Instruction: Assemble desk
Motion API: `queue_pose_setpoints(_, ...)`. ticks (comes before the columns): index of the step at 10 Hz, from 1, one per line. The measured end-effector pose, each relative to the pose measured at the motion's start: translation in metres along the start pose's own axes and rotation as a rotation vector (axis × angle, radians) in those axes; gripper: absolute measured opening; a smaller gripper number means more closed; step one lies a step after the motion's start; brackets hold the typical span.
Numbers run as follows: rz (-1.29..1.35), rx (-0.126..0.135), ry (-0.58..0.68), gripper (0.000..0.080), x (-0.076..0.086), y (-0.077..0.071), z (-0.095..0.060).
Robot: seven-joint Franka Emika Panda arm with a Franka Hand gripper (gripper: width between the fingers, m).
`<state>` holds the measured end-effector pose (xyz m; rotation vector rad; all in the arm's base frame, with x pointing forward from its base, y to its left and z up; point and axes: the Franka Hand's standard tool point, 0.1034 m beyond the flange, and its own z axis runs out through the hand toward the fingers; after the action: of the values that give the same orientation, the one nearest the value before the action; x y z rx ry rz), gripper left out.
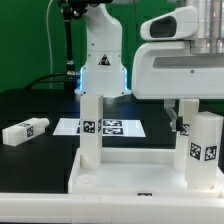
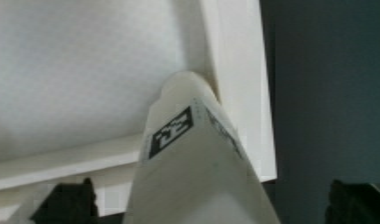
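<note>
Landmark: we place everything against the white plastic rectangular tray-like tabletop (image 1: 120, 172) with its raised rim, which lies near the front of the black table (image 1: 30, 105).
Legs in sockets: we see one white block leg (image 1: 92, 128) standing upright at the tabletop's corner on the exterior view's left, and a second white tagged leg (image 1: 203, 145) upright at the corner on the exterior view's right.
Loose leg: a third white tagged leg (image 1: 25, 130) lies on its side on the black table, well apart from the tabletop, toward the exterior view's left.
Marker board: the thin flat marker board (image 1: 100, 127) lies just behind the tabletop.
Arm pose: we see the glossy white arm (image 1: 180, 60) reaching in from the exterior view's right, its wrist level and the gripper (image 1: 183, 122) pointing straight down beside the right-hand leg.
Jaws: we find them spread wide; in the wrist view the dark fingertips (image 2: 66, 200) stand either side of the leg (image 2: 190, 160) without pressing it.
Contact: we see that neither finger touches the leg.
</note>
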<state>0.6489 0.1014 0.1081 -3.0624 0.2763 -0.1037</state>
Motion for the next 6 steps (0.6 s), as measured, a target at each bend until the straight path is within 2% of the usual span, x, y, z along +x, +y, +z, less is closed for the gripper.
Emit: queue_pose_setpoints(6, -0.456, -0.029, -0.003, 0.0649, -0.0001, 0.0032, 0.0034)
